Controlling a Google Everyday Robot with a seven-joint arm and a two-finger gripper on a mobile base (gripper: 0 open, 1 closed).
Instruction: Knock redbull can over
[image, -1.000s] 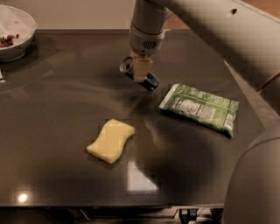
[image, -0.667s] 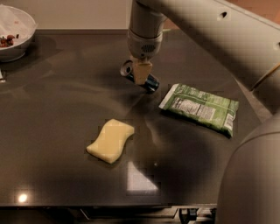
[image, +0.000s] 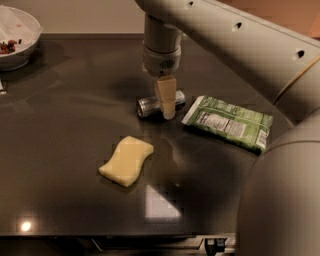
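The redbull can (image: 148, 105) lies on its side on the dark table (image: 75, 100), near the middle. Its silver end points left and its dark body runs to the right behind the gripper. My gripper (image: 167, 111) hangs straight down from the arm's wrist (image: 161, 55). It stands in front of the can's right half and hides part of it, with its tip a little above the table. I cannot tell whether it touches the can.
A green snack packet (image: 229, 122) lies flat just right of the can. A yellow sponge (image: 126, 160) lies in front of it, to the left. A white bowl (image: 20, 37) sits at the far left corner. My arm and body (image: 285, 200) fill the right side.
The can was between the gripper's fingers, partly hidden, and now lies on its side, silver end pointing left. The gripper has turned and come down in front of it.
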